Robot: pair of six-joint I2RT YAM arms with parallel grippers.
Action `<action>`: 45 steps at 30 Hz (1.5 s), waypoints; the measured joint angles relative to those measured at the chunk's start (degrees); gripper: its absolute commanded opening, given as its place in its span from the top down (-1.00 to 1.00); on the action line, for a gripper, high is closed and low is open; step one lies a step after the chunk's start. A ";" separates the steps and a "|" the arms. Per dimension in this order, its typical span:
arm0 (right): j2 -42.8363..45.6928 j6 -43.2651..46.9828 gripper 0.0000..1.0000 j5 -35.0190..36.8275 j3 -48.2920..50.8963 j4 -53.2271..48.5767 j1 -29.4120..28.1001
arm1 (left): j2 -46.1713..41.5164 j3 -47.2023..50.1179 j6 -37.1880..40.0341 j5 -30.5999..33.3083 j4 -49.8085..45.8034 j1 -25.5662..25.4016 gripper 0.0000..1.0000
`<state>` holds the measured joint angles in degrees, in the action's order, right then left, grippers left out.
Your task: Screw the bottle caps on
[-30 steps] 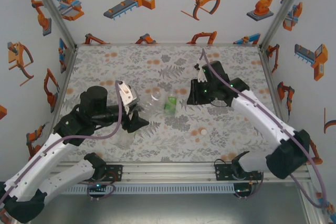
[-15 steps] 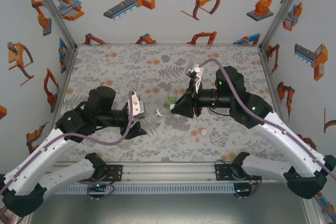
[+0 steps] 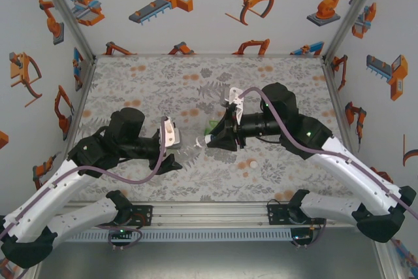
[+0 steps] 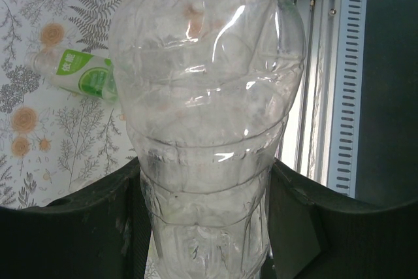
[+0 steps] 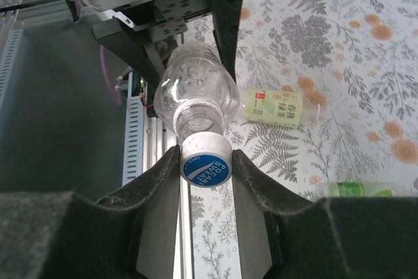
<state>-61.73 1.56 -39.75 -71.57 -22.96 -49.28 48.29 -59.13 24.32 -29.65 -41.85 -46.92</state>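
My left gripper (image 4: pixel 206 227) is shut on the base of a nearly plain clear bottle (image 4: pixel 206 96), held off the table with its open neck toward the right arm. That bottle (image 5: pixel 196 93) fills the upper middle of the right wrist view. My right gripper (image 5: pixel 205 166) is shut on a white bottle cap (image 5: pixel 205 161) with a blue top, right at the bottle's open mouth. From above, the left gripper (image 3: pixel 176 150) and right gripper (image 3: pixel 210 140) face each other across the bottle (image 3: pixel 194 142). A loose pale cap (image 3: pixel 252 164) lies on the table.
A bottle with a yellow-green label (image 5: pixel 277 108) lies on the floral table (image 3: pixel 281 83). A bottle with a bright green label (image 5: pixel 366 189) lies closer to the right arm. The aluminium rail (image 3: pixel 209 212) runs along the near edge. Walls close in both sides and the back.
My right gripper has swung left with the cap, from near the table's middle right up to the mouth of the held bottle. The left arm shifted slightly and keeps its grip.
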 measured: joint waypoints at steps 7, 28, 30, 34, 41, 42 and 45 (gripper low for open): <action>-0.63 0.26 0.76 -1.77 -0.85 0.96 -0.90 | 0.02 -0.35 0.83 -1.11 -0.24 -0.42 1.00; -6.32 9.31 1.00 -2.49 -10.67 -10.12 -4.66 | 0.00 -1.05 2.01 -3.50 -2.51 -0.81 1.00; -6.47 10.86 1.00 -2.16 -11.37 -11.37 -5.09 | 0.00 -1.05 2.01 -3.72 -2.54 -0.98 1.00; -6.45 13.86 1.00 -2.01 -12.00 -12.70 -5.79 | 0.00 -1.07 2.01 -4.48 -2.60 -1.07 1.00; -6.47 18.08 1.00 -2.45 -13.18 -14.62 -6.86 | 0.39 -1.25 2.01 -6.38 -2.93 -1.11 1.00; -6.49 18.73 1.00 -2.40 -13.51 -15.15 -7.15 | 0.50 -1.33 2.01 -6.82 -2.99 -1.18 1.00; -6.49 20.50 1.00 -1.99 -14.32 -16.46 -7.89 | 0.90 -1.64 2.01 -7.91 -3.34 -1.40 1.00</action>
<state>-68.23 22.06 -41.74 -85.89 -39.42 -57.17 49.19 -60.77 26.33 -37.56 -45.19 -48.31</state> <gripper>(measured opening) 0.353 0.568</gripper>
